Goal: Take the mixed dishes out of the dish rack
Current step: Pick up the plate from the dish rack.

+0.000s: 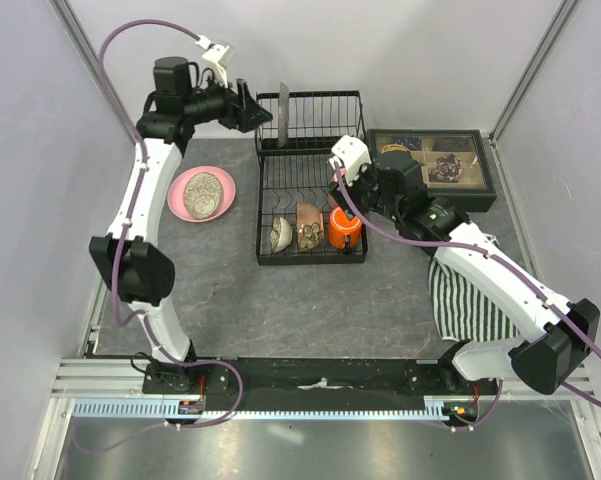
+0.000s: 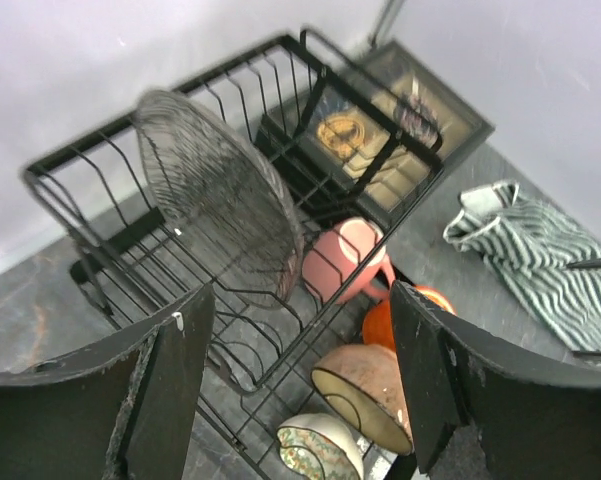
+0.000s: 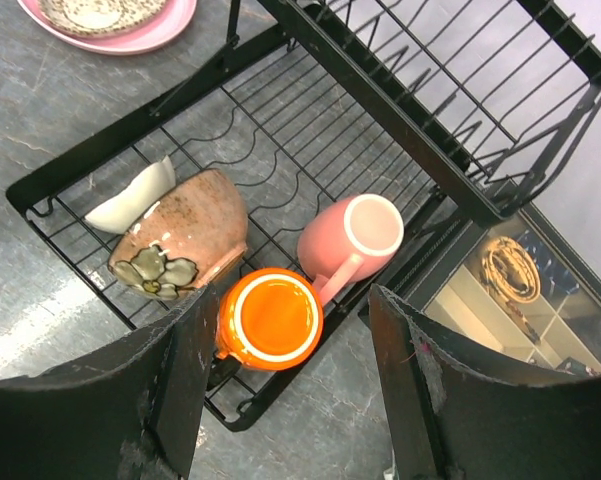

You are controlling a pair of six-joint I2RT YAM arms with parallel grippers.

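The black dish rack (image 1: 310, 120) stands mid-table. A grey plate (image 2: 215, 190) stands upright in its slotted back section (image 1: 283, 105). The lower basket holds an orange mug (image 3: 270, 318), a pink mug (image 3: 350, 238), a brown bowl (image 3: 180, 240) and a small pale bowl (image 3: 130, 195). A pink plate (image 1: 225, 190) with a speckled plate (image 1: 200, 193) on it lies on the table left of the rack. My left gripper (image 1: 254, 110) hangs open by the upright plate, holding nothing (image 2: 300, 400). My right gripper (image 1: 342, 192) is open above the orange mug (image 3: 290, 390).
A dark compartmented tray (image 1: 435, 165) of trinkets sits right of the rack, close to its side. A striped cloth (image 1: 465, 300) lies under my right arm. White walls close in at the back and on both sides.
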